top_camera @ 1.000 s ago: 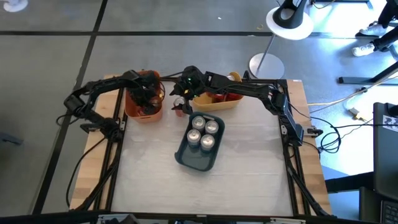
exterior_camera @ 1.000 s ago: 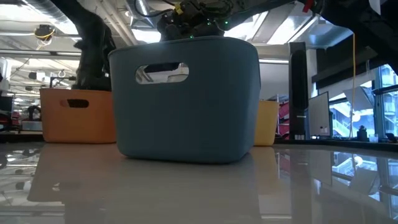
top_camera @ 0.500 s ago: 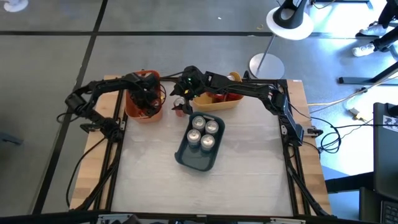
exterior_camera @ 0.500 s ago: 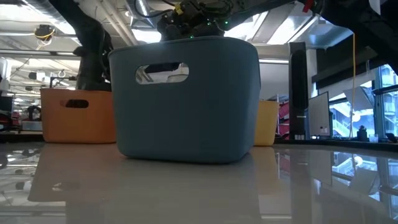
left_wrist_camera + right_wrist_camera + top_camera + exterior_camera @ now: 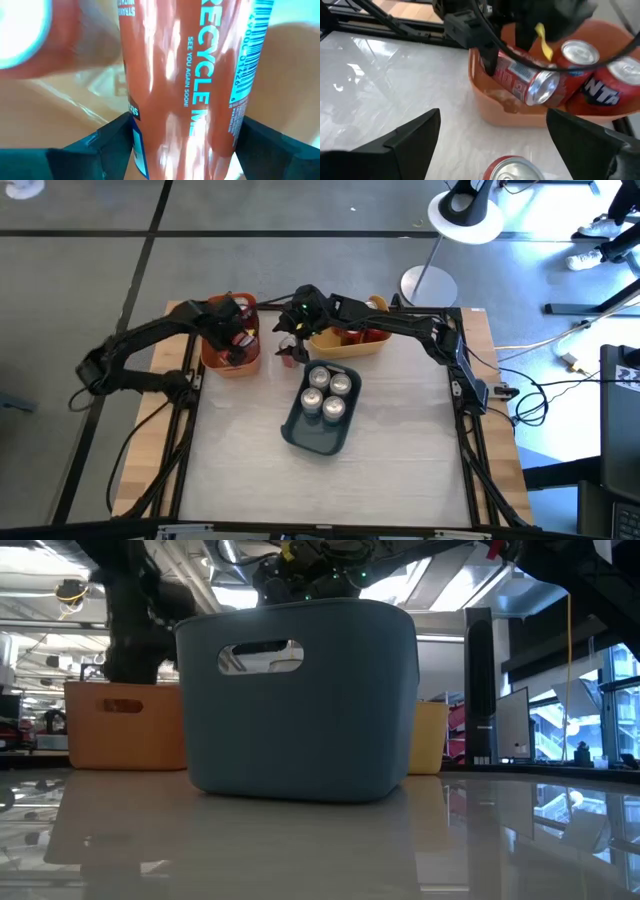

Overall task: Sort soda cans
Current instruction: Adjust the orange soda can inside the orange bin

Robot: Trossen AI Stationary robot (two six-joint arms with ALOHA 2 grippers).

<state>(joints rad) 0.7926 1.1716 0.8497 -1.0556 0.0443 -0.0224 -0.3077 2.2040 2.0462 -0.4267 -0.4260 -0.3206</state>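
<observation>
Gripping a red can (image 5: 185, 75), left gripper (image 5: 232, 330) clears the orange bin's rim (image 5: 208, 360).

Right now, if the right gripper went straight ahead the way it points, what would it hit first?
Probably the red can standing on the table, low between the open right gripper's fingers. If it passes above that, the orange bin's wall comes next; depth is hard to judge.

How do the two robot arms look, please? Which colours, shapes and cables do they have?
Both arms are black, slim and jointed. The left hand and right hand end in two flat, dark, wedge-shaped fingers. Thin black cables run along them; a green light glows near the right wrist.
</observation>
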